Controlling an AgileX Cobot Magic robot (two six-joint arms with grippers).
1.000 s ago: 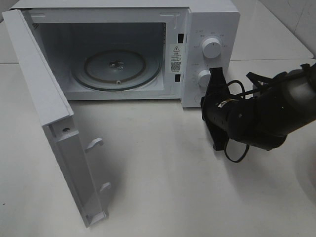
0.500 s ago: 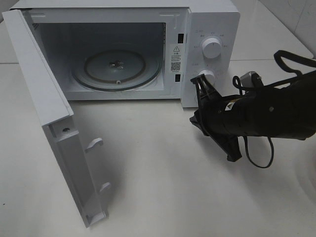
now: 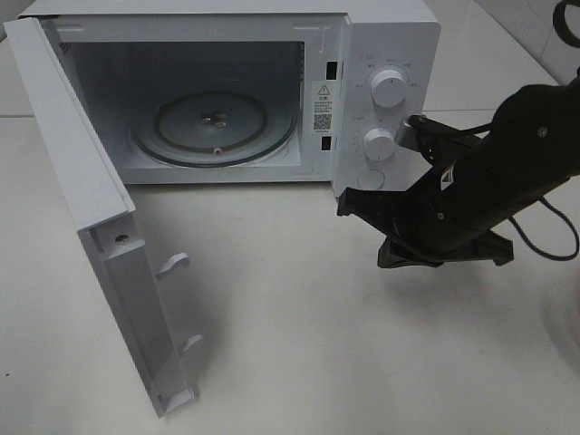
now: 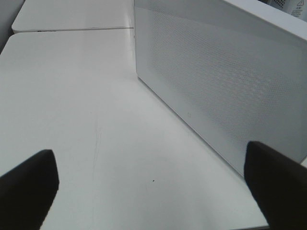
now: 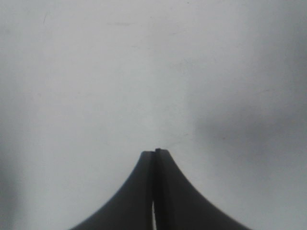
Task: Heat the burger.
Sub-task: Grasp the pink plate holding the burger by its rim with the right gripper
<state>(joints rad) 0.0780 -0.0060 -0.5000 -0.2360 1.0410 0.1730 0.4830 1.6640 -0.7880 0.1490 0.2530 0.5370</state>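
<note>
**Burger out of sight, microwave standing open**

I cannot find the burger in any of my three views, so I cannot say where it lies.

What I do see starts with the surface [image 3: 299, 344]: white, matte and smooth, with faint scuffs. In the left wrist view a seam shows where it butts against a second white panel [image 4: 72, 14] farther back. Soft shadows fall across it under the right arm.

The white microwave [image 3: 399, 41] stands at the back of the surface. Its door [image 3: 82, 208] is swung fully open on the left, edge-on to the high camera, with two latch hooks on its inner face. Inside the cavity a round glass turntable [image 3: 217, 127] sits flat on the floor. A warning sticker [image 3: 323, 104] is on the frame beside the opening. The control panel on the right carries an upper knob [image 3: 390, 89], a lower knob [image 3: 378, 142] and a round button [image 3: 372, 178] below them.

The black right arm reaches in from the right, low over the surface just in front of the control panel, with a cable looping behind it. The right fingers [image 5: 165, 191] are pressed together with nothing between them, and their camera shows only bare white surface beyond the tips.

The left fingers [image 4: 29, 187] are spread wide and grasp nothing. They sit out of the high camera's frame, close to the perforated outer face of the microwave's open door, above bare surface [image 4: 72, 96].
</note>
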